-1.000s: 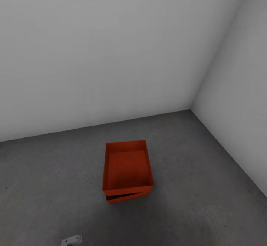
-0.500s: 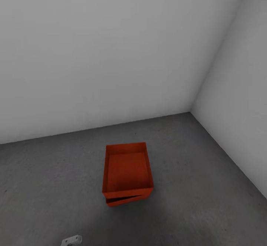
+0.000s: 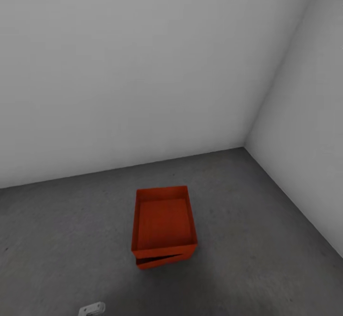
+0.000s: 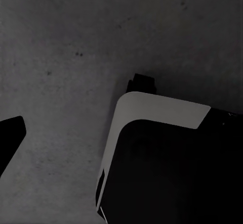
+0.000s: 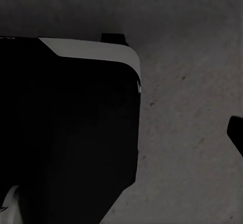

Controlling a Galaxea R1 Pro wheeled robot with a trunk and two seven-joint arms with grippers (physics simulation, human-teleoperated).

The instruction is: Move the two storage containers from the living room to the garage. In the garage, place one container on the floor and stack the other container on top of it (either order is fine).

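Note:
The two storage containers stand stacked on the grey concrete floor (image 3: 71, 240) of the garage, near the corner of two white walls. The upper container (image 3: 164, 221) is open-topped, orange-red and empty. It sits slightly askew on the lower container (image 3: 159, 260), of which a front strip shows beneath it. Both are clear of my grippers. In the left wrist view one dark fingertip (image 4: 10, 138) shows at the picture's edge over bare floor. The right wrist view likewise has one fingertip (image 5: 237, 133) at the edge. Nothing lies between the fingers of either gripper.
White walls (image 3: 143, 68) meet in a corner behind and to the right of the stack. My black, white-edged base (image 4: 167, 163) shows in the left wrist view and, as the base (image 5: 71, 133), in the right wrist view. A small grey part of my arm (image 3: 91, 309) shows low in the head view.
The whole head picture has slid slightly downward, so the camera has moved. The stacked containers have not moved on the floor.

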